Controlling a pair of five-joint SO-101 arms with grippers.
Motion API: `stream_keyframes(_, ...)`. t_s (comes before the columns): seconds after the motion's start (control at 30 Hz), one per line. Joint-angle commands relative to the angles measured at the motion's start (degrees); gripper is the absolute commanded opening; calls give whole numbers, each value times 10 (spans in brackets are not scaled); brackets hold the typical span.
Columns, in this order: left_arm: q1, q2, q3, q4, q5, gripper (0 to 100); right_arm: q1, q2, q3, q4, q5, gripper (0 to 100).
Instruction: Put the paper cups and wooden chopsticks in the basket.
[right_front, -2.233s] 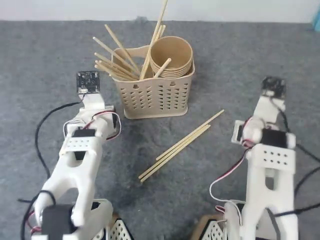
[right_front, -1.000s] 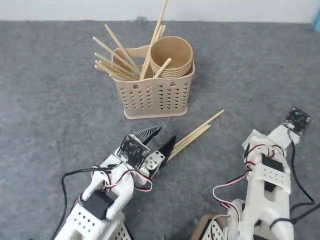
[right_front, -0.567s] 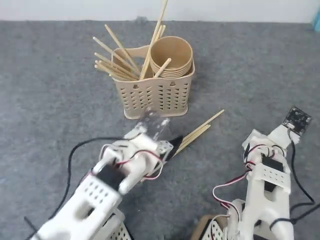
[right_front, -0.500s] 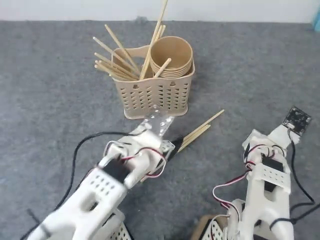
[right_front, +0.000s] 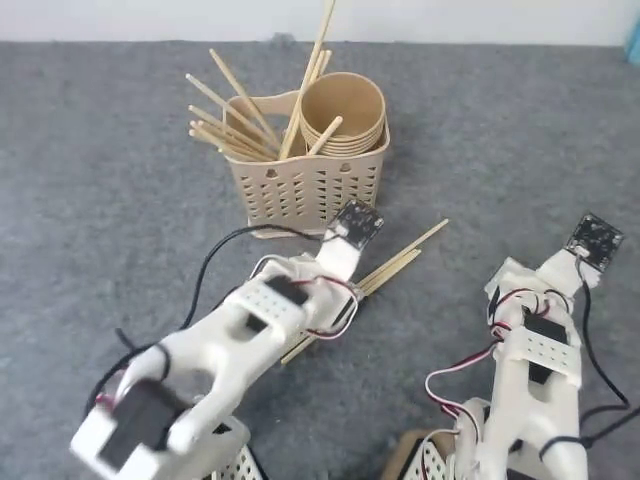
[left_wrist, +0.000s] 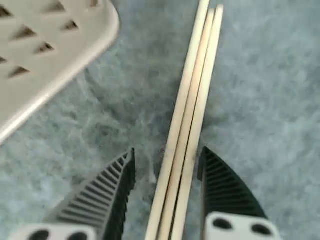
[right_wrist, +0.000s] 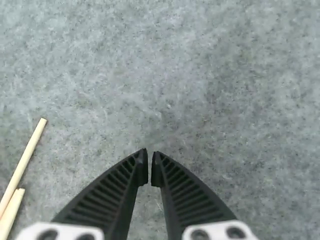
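Basket (right_front: 310, 195) upper centre of high view, paper cups (right_front: 343, 110) inside, its corner just beside your left gripper (left_wrist: 168, 152). Left arm stretched low mid-frame, jaws half open astride loose chopsticks (right_front: 405, 258) on grey carpet (right_front: 100, 150), not clamped. Right gripper (right_wrist: 149, 156) lower right, pinched closed, empty

Cups (right_front: 343, 110) in basket (right_front: 310, 195); 3 chopsticks (left_wrist: 187, 115) outside.

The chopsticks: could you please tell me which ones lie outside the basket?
The three chopsticks lying flat on the carpet between the left gripper's open fingers; the other chopsticks stand slanted in the basket.
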Motion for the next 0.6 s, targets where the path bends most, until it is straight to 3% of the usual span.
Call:
stream_keyframes(0.0,4,47,-82,75,-19,199,2,-7,-13,-12,-6,40)
stream_keyframes(0.17,5,110,-152,123,-15,170,2,-7,-13,-12,-6,40)
stream_keyframes(0.33,7,151,-198,164,-18,3,2,-7,-14,-12,-6,40)
stream_keyframes(0.57,7,153,-202,168,-19,13,2,-7,-14,-13,-6,40)
